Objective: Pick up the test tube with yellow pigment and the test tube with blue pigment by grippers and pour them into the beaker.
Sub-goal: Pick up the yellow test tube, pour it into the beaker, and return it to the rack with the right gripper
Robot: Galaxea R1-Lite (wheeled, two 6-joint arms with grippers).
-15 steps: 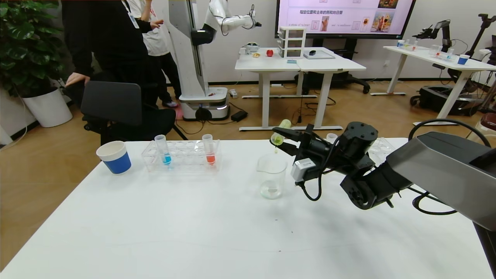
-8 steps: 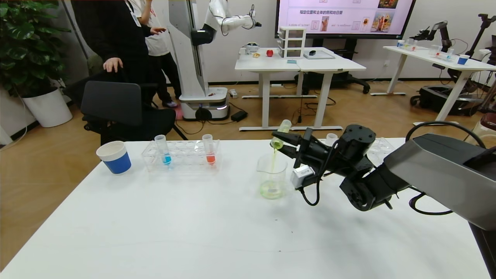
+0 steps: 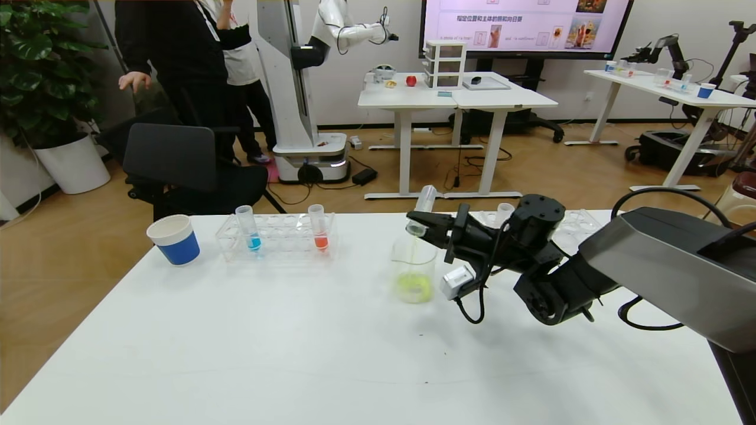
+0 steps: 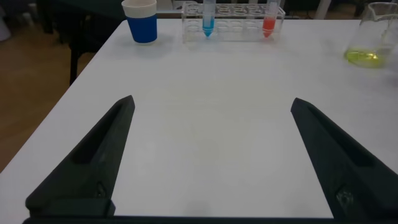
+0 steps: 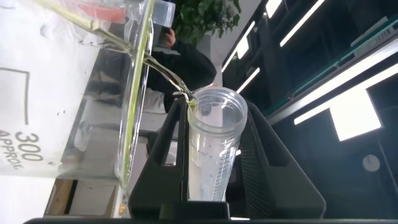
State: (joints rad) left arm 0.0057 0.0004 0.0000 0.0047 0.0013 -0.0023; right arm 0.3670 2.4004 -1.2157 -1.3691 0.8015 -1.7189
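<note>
Yellow tube (image 3: 423, 208) tipped over beaker (image 3: 414, 268) rim — right claw (image 3: 426, 226) gripping.

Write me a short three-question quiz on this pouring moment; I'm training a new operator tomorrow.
1. True or false: the right gripper holds the test tube with yellow pigment tipped over the beaker.
2. Which colour sits in the beaker? A) blue B) yellow-green C) orange-red
3. Fill in: the test tube with blue pigment stands in the ____.

Key: 1 true; 2 B; 3 rack.
</note>
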